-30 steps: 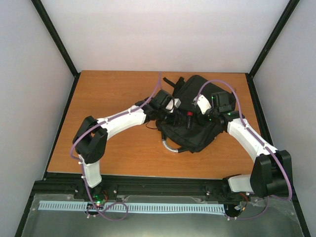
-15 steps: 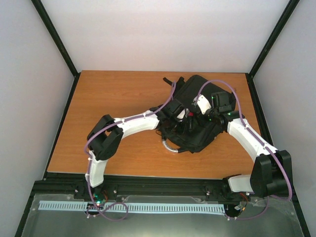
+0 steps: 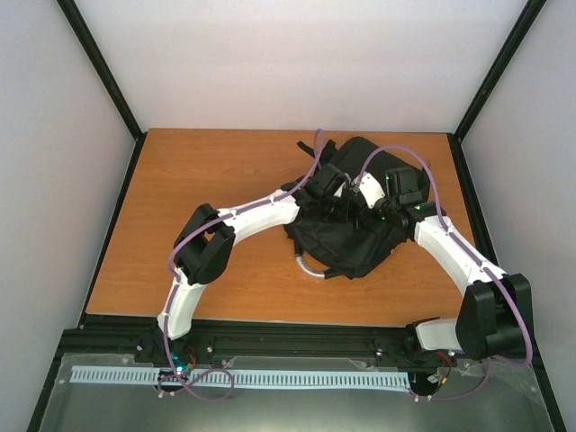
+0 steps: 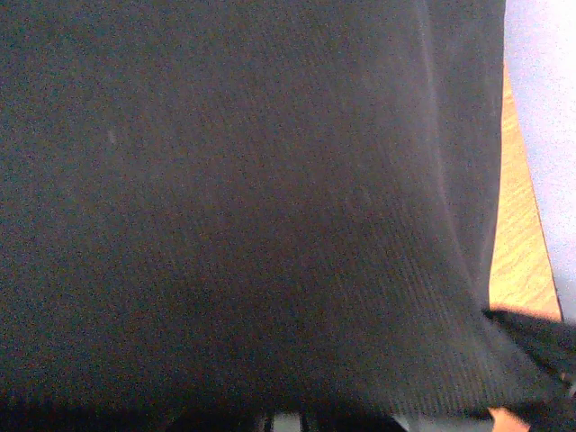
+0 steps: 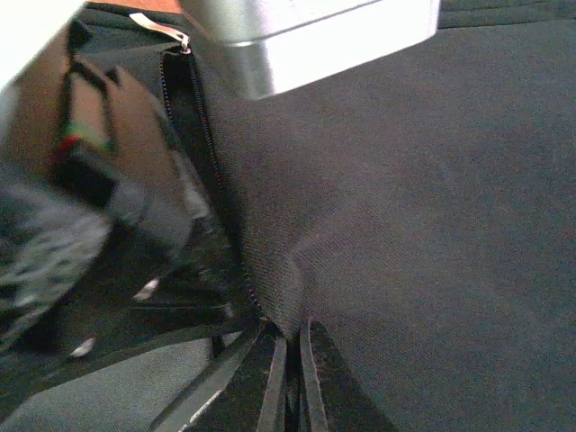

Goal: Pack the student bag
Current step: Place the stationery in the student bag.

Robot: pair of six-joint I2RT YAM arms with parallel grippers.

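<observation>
The student bag (image 3: pixel 351 241), a large black backpack, lies at the centre right of the table with its pale grey loop handle (image 3: pixel 309 266) toward me. My right gripper (image 3: pixel 359 201) is shut on a fold of the bag's fabric beside the zip seam (image 5: pixel 211 153) and holds the edge up; its fingers (image 5: pixel 306 369) pinch the cloth. My left gripper (image 3: pixel 337 203) is pushed in at the bag's opening. Black bag fabric (image 4: pixel 252 198) fills the left wrist view, and its fingers are hidden.
The orange wooden table (image 3: pixel 216 180) stretches to the left of the bag, inside a black frame with white walls. A strip of table (image 4: pixel 517 261) shows past the bag's edge. The left arm's wrist (image 5: pixel 306 36) crosses close above the right gripper.
My left arm has stretched right and farther, into the bag's opening. The white thing seen at its gripper earlier is now partly hidden. The right arm has not moved.
</observation>
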